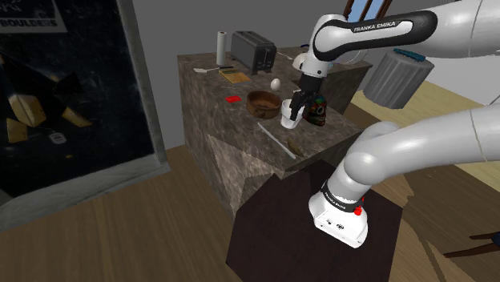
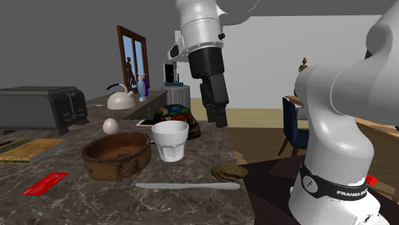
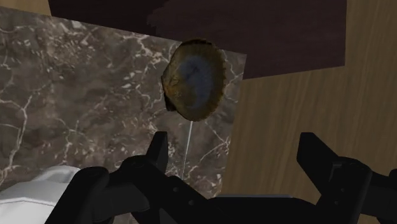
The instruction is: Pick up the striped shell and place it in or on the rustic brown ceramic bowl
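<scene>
The striped shell (image 3: pixel 194 79) is a brown ribbed scallop lying flat near the marble counter's edge. It also shows as a low ridged lump (image 2: pixel 229 171) and as a small dark spot (image 1: pixel 293 150). My gripper (image 3: pixel 236 149) hangs open above the counter, short of the shell, with nothing between its fingers. It is well above the surface (image 2: pixel 220 118) and just beside a white cup (image 2: pixel 170 140). The rustic brown bowl (image 2: pixel 116 155) stands on the cup's other side, seemingly with nothing in it (image 1: pixel 263 102).
A grey knife (image 2: pixel 187 186) lies near the shell and the cup. An egg (image 2: pixel 110 126), a red card (image 2: pixel 45 182), a cutting board (image 2: pixel 32 149) and a toaster (image 2: pixel 41 108) stand beyond the bowl. A colourful dark jar (image 1: pixel 317 108) sits behind the cup.
</scene>
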`<state>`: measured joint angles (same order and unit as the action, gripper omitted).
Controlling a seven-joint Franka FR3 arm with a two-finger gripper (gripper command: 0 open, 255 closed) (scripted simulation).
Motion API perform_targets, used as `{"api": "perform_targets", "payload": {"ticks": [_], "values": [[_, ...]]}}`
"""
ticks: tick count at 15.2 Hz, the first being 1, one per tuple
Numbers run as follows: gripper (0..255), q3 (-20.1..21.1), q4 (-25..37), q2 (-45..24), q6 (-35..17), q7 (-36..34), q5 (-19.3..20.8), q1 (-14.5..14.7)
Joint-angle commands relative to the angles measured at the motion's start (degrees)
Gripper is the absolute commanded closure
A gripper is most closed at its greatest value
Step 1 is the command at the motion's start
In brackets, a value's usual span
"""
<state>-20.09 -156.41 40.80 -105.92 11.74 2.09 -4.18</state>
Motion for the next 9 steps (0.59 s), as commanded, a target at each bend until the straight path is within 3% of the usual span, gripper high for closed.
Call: {"api": "perform_targets", "payload": {"ticks": [1,5,9], "values": [[0,-3.03,-1.44,-3.56,-4.27,3.0,-0.06,-0.05],[0,-8.3,-3.07,-10.59,-11.15,8.67,-1.3,0.69],[0,-8.66,-5.39,-12.14,-14.96,9.12,-1.8,1.26]]}}
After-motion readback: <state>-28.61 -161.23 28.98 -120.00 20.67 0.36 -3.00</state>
